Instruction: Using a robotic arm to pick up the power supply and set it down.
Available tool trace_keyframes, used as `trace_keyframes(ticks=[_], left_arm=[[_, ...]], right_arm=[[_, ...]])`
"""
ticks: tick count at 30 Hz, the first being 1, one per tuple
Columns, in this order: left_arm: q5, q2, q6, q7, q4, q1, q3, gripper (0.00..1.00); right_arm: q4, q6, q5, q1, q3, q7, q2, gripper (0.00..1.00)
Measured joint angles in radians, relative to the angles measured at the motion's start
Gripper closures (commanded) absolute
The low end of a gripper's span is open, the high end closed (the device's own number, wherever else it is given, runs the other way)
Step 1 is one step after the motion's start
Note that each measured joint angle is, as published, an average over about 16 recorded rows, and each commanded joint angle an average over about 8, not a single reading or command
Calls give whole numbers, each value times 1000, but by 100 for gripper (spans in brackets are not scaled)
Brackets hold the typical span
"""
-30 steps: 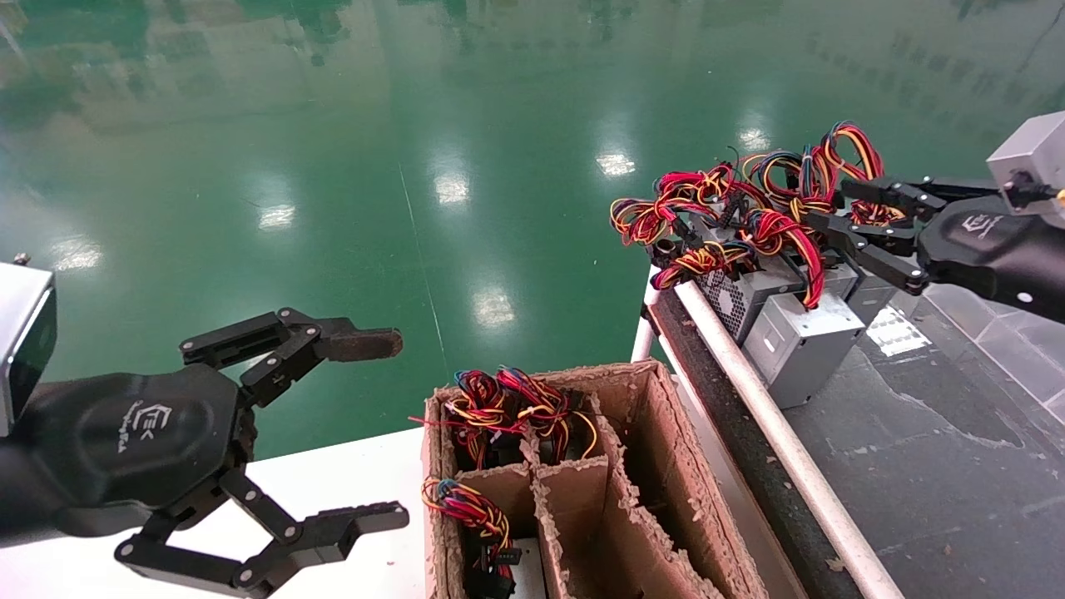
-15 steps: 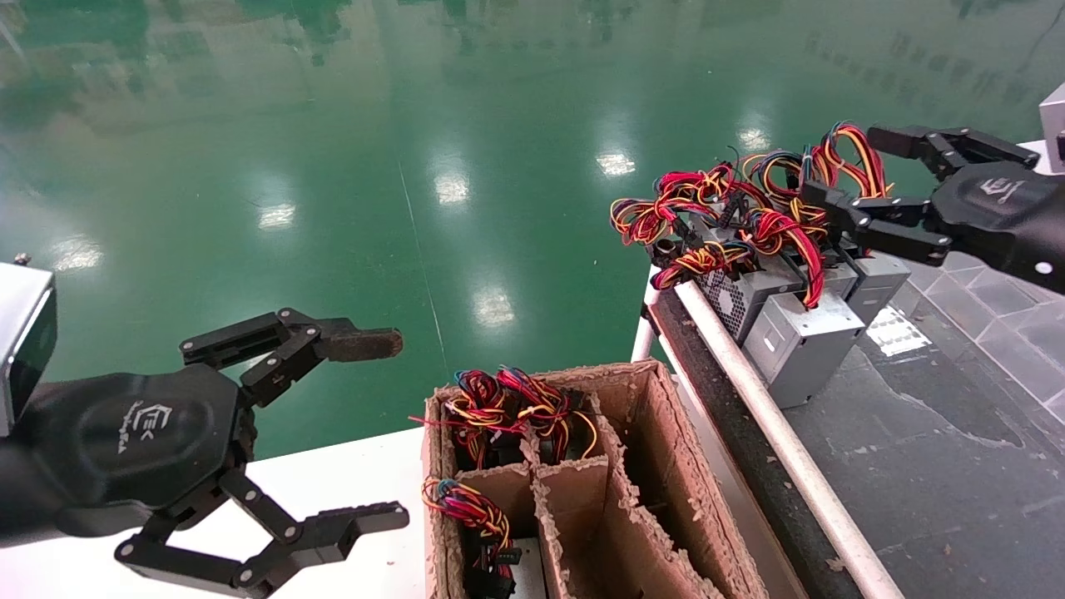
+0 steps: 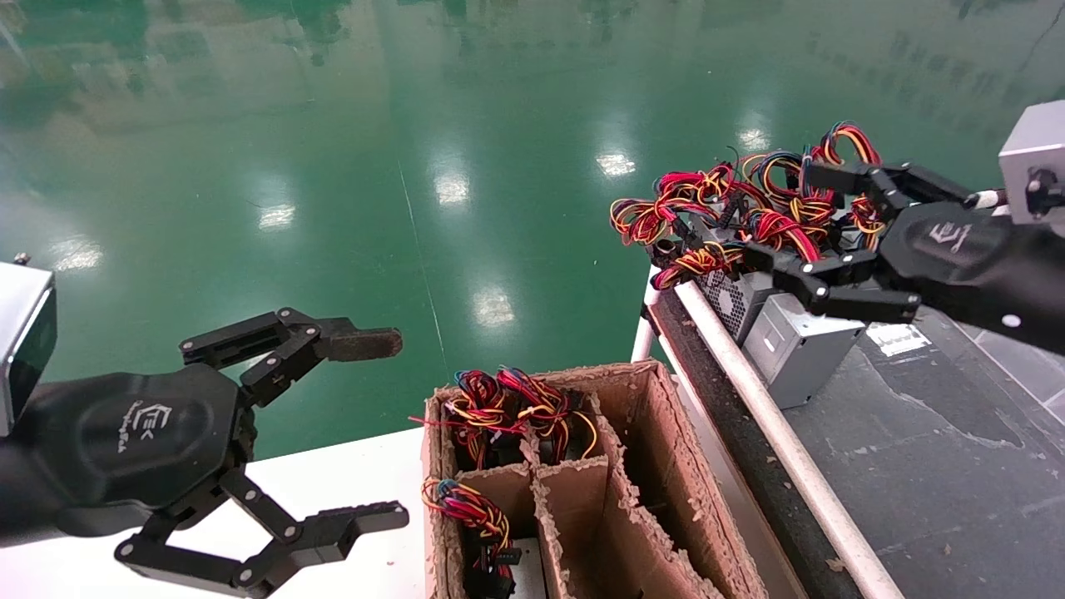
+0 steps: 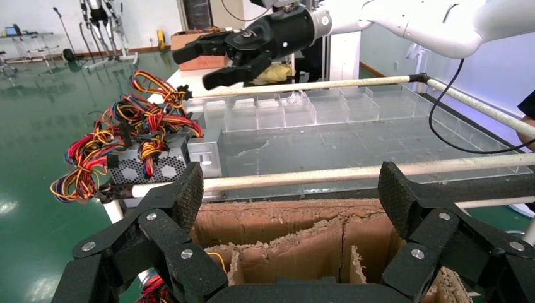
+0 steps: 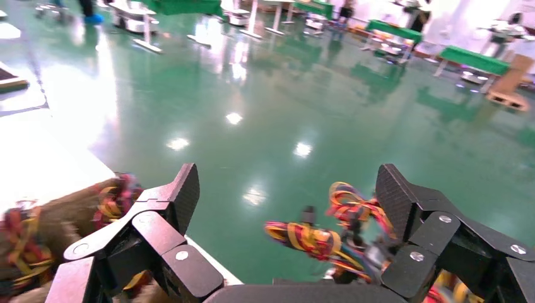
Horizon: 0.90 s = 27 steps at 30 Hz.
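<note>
Several grey power supplies [image 3: 799, 345] stand in a cluster at the far end of the dark conveyor table, their red-yellow-black wire bundles [image 3: 707, 204] piled on top. They also show in the left wrist view [image 4: 205, 158]. My right gripper [image 3: 786, 215] hovers just above them, open, its fingers spread over the wires and boxes with nothing held. In its own view the right gripper [image 5: 290, 189] frames blurred wire bundles [image 5: 309, 240] below it. My left gripper [image 3: 393, 428] stays parked at the left over the white table, open and empty.
A worn cardboard box [image 3: 649, 416] with dividers stands in the middle; wired units [image 3: 516, 408] sit in its far and left cells. A white rail [image 3: 765, 416] edges the dark table [image 3: 932, 466]. Clear plastic bins [image 4: 296, 107] line the table's far side.
My right gripper drew back to the right and up, then swung left over the power supplies with its fingers spread wider. The left arm has not moved.
</note>
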State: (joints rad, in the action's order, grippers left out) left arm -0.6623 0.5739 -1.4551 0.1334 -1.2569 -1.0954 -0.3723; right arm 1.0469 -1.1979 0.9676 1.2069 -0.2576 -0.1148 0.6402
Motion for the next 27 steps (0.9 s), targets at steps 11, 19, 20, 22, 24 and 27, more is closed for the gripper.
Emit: trace_keyframes(ticks=[11,19,20,22,24,27], left_arm=[[0,0,0,0,0,0,0,0],[0,0,0,0,0,0,0,0],[0,0,0,0,0,0,0,0],[0,0,0,0,0,0,0,0],[0,0,0,0,0,0,0,0],[0,0,0,0,0,0,0,0]], right_arm=[[69,-87,-69,-39,-6,-21,-8,0],[119,-150,-119,-67,-11,-37,-15,0],[126,-158,-126,-70,-12,-39,-15,0],[138,-174,-138,-77,-13,-42,-17,0],[151,-189,-151,-84,-14,-46,-18,0],[163,-205,-163,-91,-15,-50,-20,0]])
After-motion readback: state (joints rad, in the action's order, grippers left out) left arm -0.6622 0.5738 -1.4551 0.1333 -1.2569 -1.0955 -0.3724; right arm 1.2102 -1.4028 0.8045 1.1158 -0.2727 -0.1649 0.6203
